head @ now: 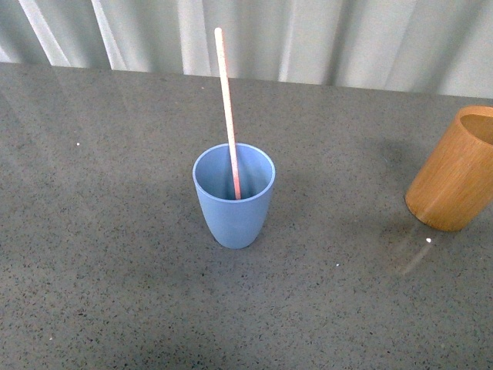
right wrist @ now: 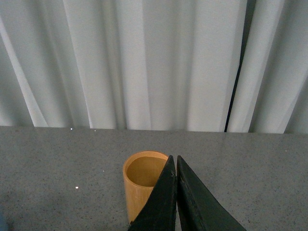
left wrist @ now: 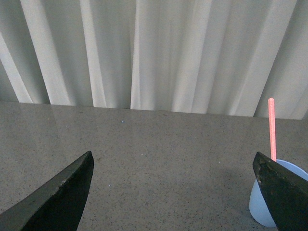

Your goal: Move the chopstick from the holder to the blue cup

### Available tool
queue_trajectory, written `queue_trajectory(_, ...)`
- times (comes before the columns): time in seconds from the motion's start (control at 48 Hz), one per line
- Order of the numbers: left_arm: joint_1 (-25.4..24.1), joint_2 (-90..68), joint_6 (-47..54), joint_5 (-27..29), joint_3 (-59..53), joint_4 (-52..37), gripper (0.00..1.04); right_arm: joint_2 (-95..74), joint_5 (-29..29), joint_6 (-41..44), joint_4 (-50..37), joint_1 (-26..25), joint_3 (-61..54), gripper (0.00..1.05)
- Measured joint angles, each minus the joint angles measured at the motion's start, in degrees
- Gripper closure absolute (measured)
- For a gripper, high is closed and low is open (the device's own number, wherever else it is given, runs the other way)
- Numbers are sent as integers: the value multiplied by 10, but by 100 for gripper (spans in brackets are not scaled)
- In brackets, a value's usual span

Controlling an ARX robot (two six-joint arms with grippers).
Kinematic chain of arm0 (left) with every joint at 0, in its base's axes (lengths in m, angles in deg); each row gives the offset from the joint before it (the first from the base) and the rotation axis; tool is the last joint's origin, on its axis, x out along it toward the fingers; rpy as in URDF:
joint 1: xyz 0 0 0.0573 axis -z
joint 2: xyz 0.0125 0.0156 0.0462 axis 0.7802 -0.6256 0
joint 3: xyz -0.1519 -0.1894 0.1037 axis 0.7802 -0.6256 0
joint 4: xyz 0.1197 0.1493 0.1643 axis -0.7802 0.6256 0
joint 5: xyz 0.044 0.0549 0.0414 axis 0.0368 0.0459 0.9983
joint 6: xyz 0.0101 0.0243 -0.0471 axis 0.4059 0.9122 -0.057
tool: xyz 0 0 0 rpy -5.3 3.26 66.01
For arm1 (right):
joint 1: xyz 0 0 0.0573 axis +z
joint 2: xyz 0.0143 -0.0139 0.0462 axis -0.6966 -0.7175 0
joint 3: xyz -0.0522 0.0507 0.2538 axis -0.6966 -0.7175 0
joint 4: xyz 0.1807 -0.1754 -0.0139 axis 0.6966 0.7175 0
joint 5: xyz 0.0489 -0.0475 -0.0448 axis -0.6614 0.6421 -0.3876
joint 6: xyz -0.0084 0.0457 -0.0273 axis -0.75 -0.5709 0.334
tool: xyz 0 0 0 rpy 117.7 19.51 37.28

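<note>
In the front view the blue cup (head: 233, 204) stands upright mid-table with the pink chopstick (head: 226, 100) inside it, leaning back against the rim. The orange-brown wooden holder (head: 454, 171) stands at the right edge, and in the right wrist view the holder (right wrist: 136, 185) looks hollow with nothing in it. Neither arm shows in the front view. My left gripper (left wrist: 173, 161) is open and empty, with the blue cup (left wrist: 262, 207) and chopstick (left wrist: 272, 127) just behind one of its fingers. My right gripper (right wrist: 174, 161) is shut on nothing, its tips in front of the holder's rim.
The grey speckled tabletop (head: 100, 254) spreads around both containers. White pleated curtains (head: 323, 38) hang along its far edge.
</note>
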Motion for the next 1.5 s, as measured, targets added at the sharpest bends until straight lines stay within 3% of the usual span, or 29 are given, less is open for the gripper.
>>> queue_trajectory(0.812,0,0,0,0,0,0,7,146,0,0,141,0,0,104)
queue_trajectory(0.958,0,0,0,0,0,0,7,225,0,0,238,0,0,104)
queue_trajectory(1.229,0,0,0,0,0,0,7,243,0,0,243,0,0,104)
queue_trajectory(1.5,0,0,0,0,0,0,7,243,0,0,243,0,0,49)
